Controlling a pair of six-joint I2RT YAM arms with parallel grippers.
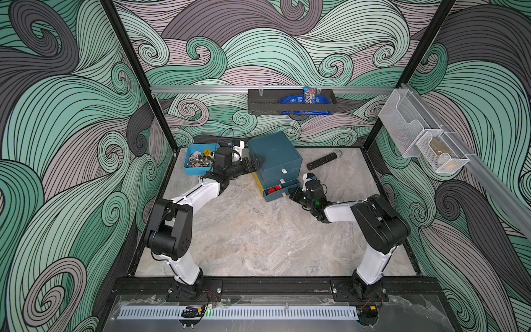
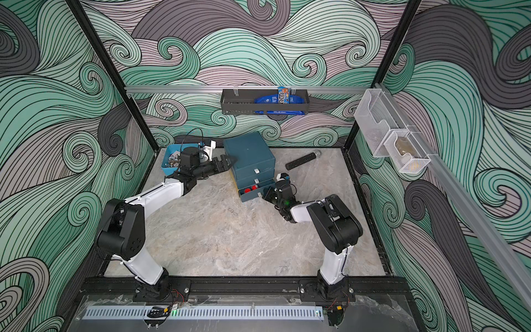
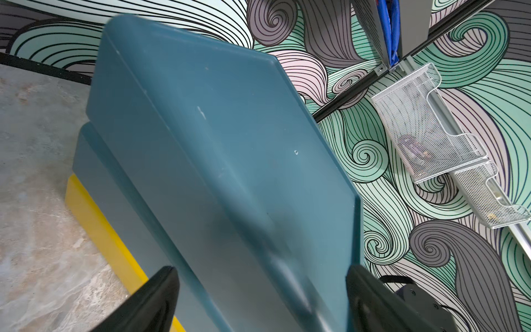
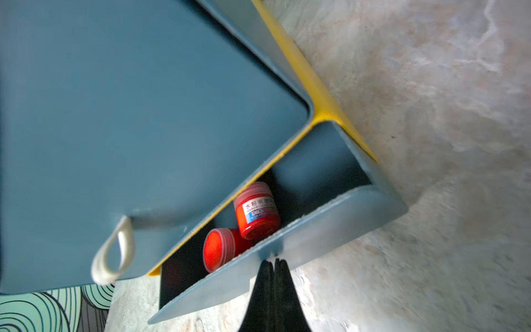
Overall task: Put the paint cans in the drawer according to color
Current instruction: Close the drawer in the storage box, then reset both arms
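Two squat, round red paint cans (image 4: 255, 214) with glossy plastic lids sit in the pulled-out bottom drawer (image 4: 316, 218) of the smooth, boxy teal chest (image 1: 273, 152) on the marbled table (image 1: 244, 235). The right jaws are pressed together at that drawer's front wall. The left jaws stand wide astride the chest's top edge.

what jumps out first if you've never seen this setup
The dark teal chest stands at the back of the marble-look table, its bottom drawer pulled out with two red paint cans inside. The right gripper sits shut at that drawer's front. The left gripper stands open at the chest's opposite side, near a light-blue bin of metal bits.
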